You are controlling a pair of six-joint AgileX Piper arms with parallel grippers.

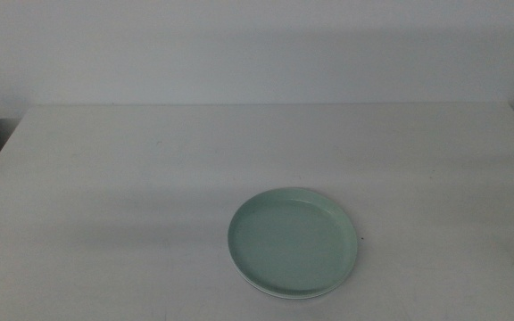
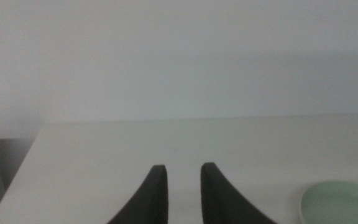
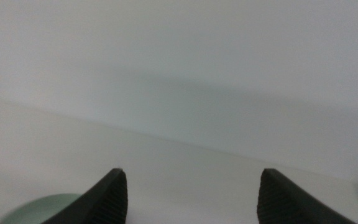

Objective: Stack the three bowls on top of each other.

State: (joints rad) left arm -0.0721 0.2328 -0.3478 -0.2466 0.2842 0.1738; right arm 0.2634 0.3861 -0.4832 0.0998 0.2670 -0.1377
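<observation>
From the middle view I see the green bowl [image 1: 294, 242] on the white table [image 1: 105, 178]. It sits near the table's front edge, a bit to the right of the middle. It is round, flat and pale mint, with a low rim. A thin pale edge peeks out under its near side, so I think another bowl lies beneath it, maybe two. I cannot tell for sure. No arm shows here.

In the left wrist view, my left gripper [image 2: 183, 186] hangs above the table, well away from the green bowl [image 2: 340, 200]. Its jaws stand a little apart and hold nothing.

In the right wrist view, my right gripper [image 3: 191, 193] is spread wide and bare. The green bowl [image 3: 42, 210] peeks in just beside one jaw.

I think the bowl is light, stiff and a bit slippery. I would pinch it at the rim.
</observation>
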